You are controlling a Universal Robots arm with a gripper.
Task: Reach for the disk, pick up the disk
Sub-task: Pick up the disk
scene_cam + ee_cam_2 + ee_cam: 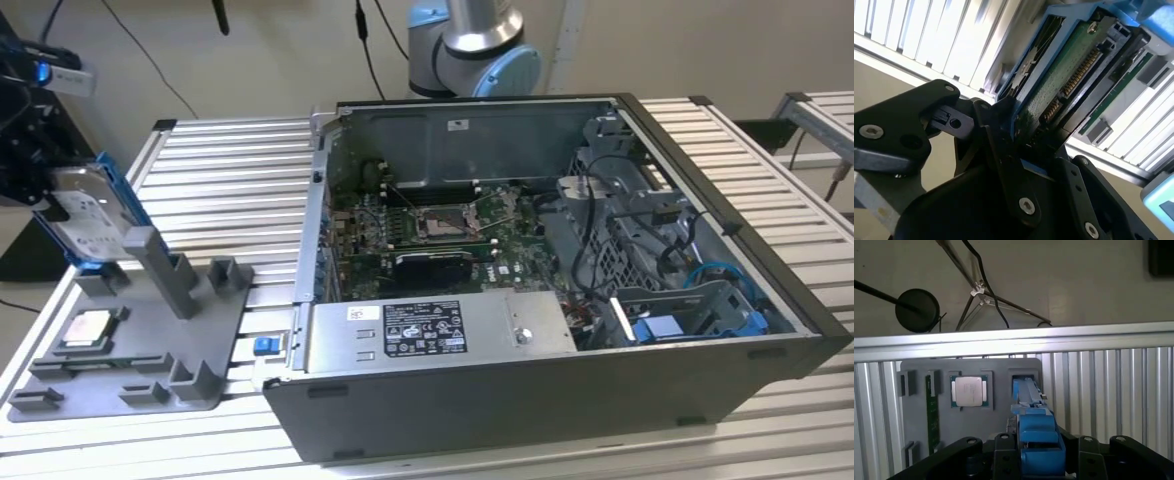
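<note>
Well, nearest on the exterior view's left, a grey fixture tray (127, 375) lies on the slatted desk (227, 160), with a small square chip (88, 327) seated in one of its pockets. Just beyond the chip, at the tray's far left corner, the disk (83, 215) stands on edge and leans a little. Its silver face and white label are turned this way, and blue rails run down its sides. Its lower end sits right at the tray's upright holder, and I cannot tell whether it is clear of the slot.

The gripper (1029, 145) is closed on the disk. In the second wrist view the black fingers (999, 137) clamp either side of its upper end, close to the green board and the row of connector pins.

To my eye the drive is stiff and weighty for its size. Its smooth metal could slip, so the plastic rails look like the better purchase. The bare board and pins look fragile, and the drive would not take a knock kindly.

The wrist hangs above the tray at the left edge of the exterior view. The first wrist view looks down along the disk onto the tray, so the tool seems to point downward. To the right sits an open computer case (534, 400), and behind it, farthest off, is the arm's base (470, 50).
</note>
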